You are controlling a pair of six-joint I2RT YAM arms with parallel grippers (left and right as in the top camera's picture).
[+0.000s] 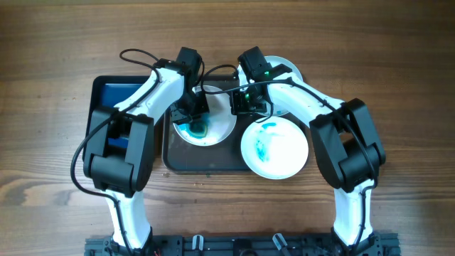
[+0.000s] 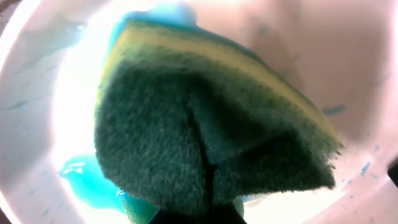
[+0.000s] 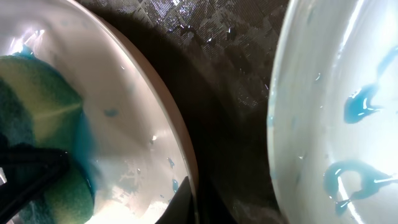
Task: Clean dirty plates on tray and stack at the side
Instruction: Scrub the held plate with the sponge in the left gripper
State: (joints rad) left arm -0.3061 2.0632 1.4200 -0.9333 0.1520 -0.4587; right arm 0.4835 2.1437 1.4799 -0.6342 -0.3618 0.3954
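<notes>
A white plate [image 1: 217, 131] lies on the left part of the dark tray [image 1: 202, 162]. My left gripper [image 1: 193, 119] is shut on a green-and-yellow sponge [image 2: 205, 124] and presses it onto this plate [image 2: 37, 124], where teal liquid [image 2: 87, 180] is smeared. My right gripper [image 1: 238, 105] is shut on the plate's right rim [image 3: 180, 155], with one finger [image 3: 189, 202] inside the rim. A second plate [image 1: 274, 148] with blue smears overlaps the tray's right edge and shows in the right wrist view [image 3: 311, 124]. A third plate [image 1: 293, 71] lies behind my right arm, mostly hidden.
A smaller black-rimmed blue tray [image 1: 106, 94] lies left of the dark tray, partly under my left arm. Wet dark tray surface [image 3: 230, 93] shows between the two plates. Bare wooden table [image 1: 398, 85] surrounds everything.
</notes>
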